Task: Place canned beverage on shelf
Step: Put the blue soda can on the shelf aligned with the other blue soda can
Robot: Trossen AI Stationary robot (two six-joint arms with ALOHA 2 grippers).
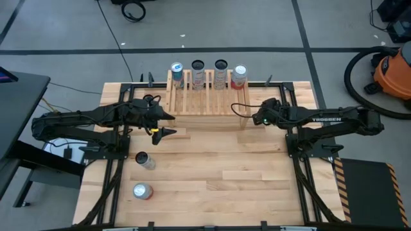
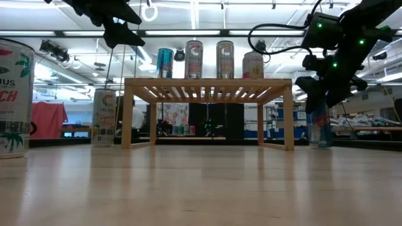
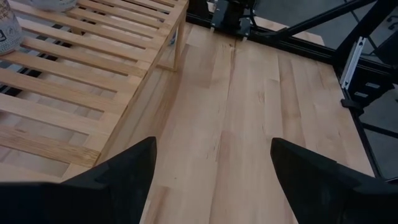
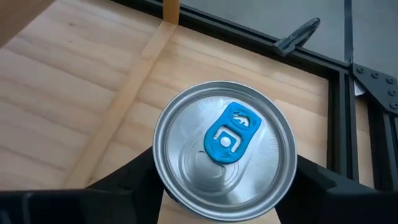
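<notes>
A canned beverage with a silver top and blue tab (image 4: 225,143) stands upright on the table just right of the shelf; in the low view its blue and red body (image 2: 321,129) shows there. My right gripper (image 1: 255,117) is shut on it. The shelf (image 1: 205,96), a light slatted wooden rack, stands at the far middle and carries several upright cans (image 1: 198,72) on its far tier. My left gripper (image 1: 169,124) hangs open above the table by the shelf's near left corner, with nothing between its fingers (image 3: 127,168). My right gripper pinches the can's upper side wall (image 4: 160,177), just under the top rim, between its two fingers, one on each side. The fingers slant down from the table's right side. The can stays upright with its base (image 2: 321,145) on the table.
Two more cans stand on the near left of the table (image 1: 145,160) (image 1: 142,190); the nearer one looms large at the low view's left edge (image 2: 12,97). Black frame rails (image 1: 302,151) run along both sides of the tabletop.
</notes>
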